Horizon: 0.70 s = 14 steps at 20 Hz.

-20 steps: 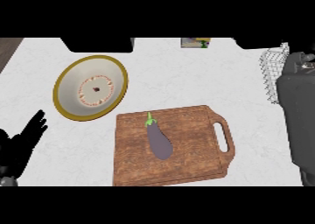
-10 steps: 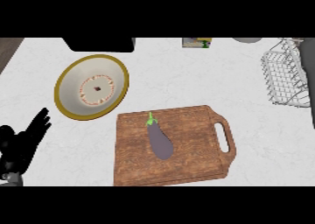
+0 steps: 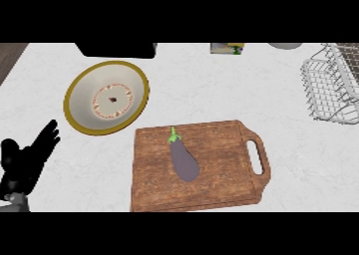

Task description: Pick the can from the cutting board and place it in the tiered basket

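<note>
Eggplant (image 3: 185,159) on cutting board (image 3: 219,187)

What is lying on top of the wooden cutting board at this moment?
Only a purple eggplant with a green stem lies on the cutting board, near its middle. No can is visible on it. The board's lower edge meets the picture's bottom, so nothing beyond it can be seen.

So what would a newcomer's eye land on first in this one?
A purple eggplant lies alone in the middle of the wooden cutting board; no can is on it. Up left sits a gold-rimmed plate, at right a wire basket, and the left hand rests open at the left edge.
</note>
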### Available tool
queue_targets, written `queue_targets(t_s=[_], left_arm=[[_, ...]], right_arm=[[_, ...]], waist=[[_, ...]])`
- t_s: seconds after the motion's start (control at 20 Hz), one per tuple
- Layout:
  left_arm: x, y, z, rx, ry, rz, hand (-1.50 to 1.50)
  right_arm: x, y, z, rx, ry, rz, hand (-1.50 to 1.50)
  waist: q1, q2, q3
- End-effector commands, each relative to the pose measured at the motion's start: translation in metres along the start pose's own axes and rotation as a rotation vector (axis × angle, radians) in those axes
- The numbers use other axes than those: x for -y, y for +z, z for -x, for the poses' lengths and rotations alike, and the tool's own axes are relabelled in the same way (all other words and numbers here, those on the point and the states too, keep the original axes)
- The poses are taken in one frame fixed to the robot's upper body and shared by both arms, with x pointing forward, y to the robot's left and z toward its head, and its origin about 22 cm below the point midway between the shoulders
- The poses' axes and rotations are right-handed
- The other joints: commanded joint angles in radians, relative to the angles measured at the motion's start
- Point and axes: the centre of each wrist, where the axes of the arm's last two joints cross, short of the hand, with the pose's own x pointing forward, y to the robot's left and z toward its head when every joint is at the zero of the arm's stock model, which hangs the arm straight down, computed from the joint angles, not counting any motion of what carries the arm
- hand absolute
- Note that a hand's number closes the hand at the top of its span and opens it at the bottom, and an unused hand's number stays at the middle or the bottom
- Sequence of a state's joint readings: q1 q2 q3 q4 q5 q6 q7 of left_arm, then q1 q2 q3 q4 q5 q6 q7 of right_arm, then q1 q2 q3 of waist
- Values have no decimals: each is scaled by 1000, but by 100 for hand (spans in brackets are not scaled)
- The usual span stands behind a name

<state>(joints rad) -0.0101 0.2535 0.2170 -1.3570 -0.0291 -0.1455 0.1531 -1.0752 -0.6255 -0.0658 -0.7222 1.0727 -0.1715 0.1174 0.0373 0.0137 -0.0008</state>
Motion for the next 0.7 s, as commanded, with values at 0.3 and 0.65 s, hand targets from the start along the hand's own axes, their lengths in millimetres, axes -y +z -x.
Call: queue_targets(t_s=[0.3, 0.65], left_arm=[[-15, 9, -4, 3, -30, 4, 0], [-11, 1, -2, 7, -4, -8, 0]], right_arm=[[16, -23, 31, 111, 178, -68, 150], [6, -26, 29, 27, 175, -221, 150]], waist=[[7, -1, 1], [2, 1, 1]])
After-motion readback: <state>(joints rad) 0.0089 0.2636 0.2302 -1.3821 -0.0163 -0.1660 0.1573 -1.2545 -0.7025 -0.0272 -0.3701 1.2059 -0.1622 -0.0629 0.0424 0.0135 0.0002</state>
